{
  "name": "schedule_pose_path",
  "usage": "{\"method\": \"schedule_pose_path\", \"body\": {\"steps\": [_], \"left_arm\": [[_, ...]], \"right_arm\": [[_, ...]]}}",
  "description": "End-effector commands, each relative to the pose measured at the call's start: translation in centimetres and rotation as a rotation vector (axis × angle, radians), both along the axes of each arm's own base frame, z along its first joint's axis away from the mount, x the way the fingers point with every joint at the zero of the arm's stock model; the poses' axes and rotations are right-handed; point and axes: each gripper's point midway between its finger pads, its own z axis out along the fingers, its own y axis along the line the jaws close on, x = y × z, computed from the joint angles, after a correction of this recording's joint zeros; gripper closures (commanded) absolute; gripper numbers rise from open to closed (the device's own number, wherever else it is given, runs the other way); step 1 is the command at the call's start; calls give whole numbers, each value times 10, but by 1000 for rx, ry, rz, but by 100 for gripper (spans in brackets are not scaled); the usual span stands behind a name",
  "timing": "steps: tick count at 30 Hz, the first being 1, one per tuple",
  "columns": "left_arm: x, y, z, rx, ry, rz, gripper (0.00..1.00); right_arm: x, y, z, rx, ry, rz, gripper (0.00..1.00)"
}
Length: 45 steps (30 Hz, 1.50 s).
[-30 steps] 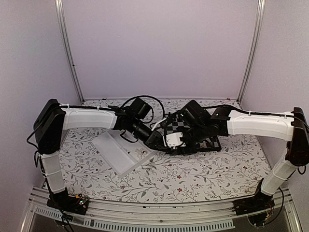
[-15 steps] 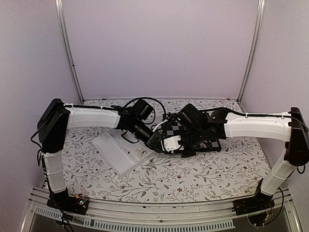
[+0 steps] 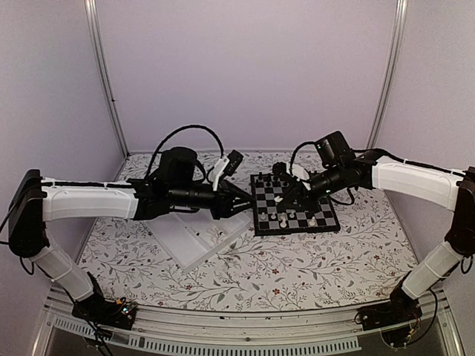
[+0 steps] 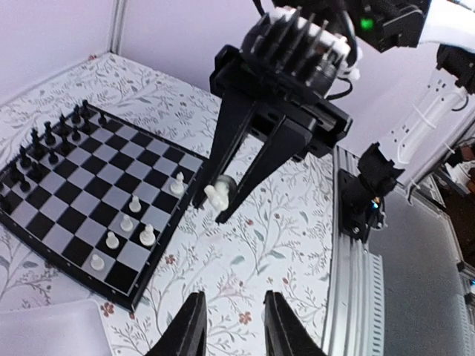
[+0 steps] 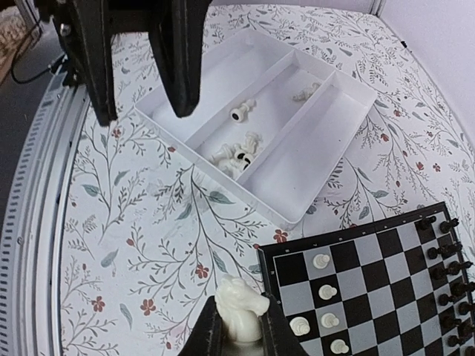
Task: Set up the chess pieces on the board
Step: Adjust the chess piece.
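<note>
My right gripper (image 5: pixel 241 337) is shut on a white knight (image 5: pixel 239 310), held tipped over with its head pointing out and down just off the near-left corner of the board (image 5: pixel 390 276). From the left wrist view, the same knight (image 4: pixel 217 194) hangs between the right gripper's dark fingers (image 4: pixel 249 170) beside the board (image 4: pixel 74 199). Several white pawns (image 4: pixel 135 204) stand in the board's near rows and black pieces (image 4: pixel 46 137) line its far side. My left gripper (image 4: pixel 234 334) is open with nothing between its fingers, above the flowered tabletop. From above, the left gripper (image 3: pixel 241 206) and right gripper (image 3: pixel 285 202) sit either side of the board's left edge (image 3: pixel 254 215).
The white compartmented tray (image 5: pixel 312 202) lies left of the board, with loose white pieces (image 5: pixel 239 154) in its middle compartment. It also shows from above as a tray (image 3: pixel 185 243) under the left arm. A metal rail (image 4: pixel 349 245) runs along the table's near edge.
Both grippers were bunched together at the board's near-left edge. They have now pulled apart: the left arm up by the board's left edge with open jaws, the right back over the board holding the knight.
</note>
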Motion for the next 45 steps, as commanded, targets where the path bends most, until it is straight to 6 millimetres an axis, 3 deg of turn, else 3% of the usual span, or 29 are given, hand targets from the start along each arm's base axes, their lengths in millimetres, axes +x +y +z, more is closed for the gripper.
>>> {"method": "schedule_pose_path", "body": {"steps": [1,8,12,22,31,39,42,45], "left_arm": [[21,-19,16,-129,-87,170,69],[27,-48,6,-193,113,188,65],[26,-53,5,-250,224,171,60],[28,-62,9,-313,311,135,63],[40,-67,-8,-292,401,164,74],[43,-71,-8,-317,390,139,95],[46,-71,-8,-315,366,132,100],[52,-67,-7,-292,321,140,100]], "right_arm": [[-17,11,24,179,180,43,95],[0,9,20,171,169,-42,95],[3,6,19,164,148,-65,94],[9,3,15,142,115,-95,93],[9,2,17,142,106,-100,92],[11,1,15,136,95,-107,91],[16,-1,15,120,65,-131,86],[27,-8,15,89,26,-193,64]]}}
